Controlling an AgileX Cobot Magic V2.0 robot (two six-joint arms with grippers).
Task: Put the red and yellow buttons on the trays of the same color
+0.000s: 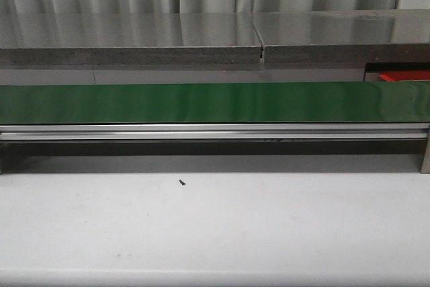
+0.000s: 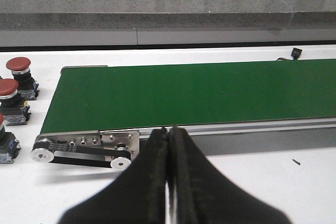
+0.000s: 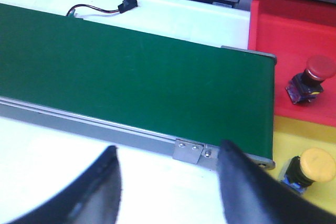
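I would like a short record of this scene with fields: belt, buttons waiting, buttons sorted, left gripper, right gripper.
belt: green conveyor belt, nothing on it
buttons waiting: three red buttons on the white table, off one end of the belt
buttons sorted: one red button on the red tray; one yellow button on the yellow tray
left gripper: shut, holding nothing
right gripper: open, holding nothing

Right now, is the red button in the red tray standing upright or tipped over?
Standing upright. In the right wrist view the red button stands on its base in the red tray, its cap pointing up.
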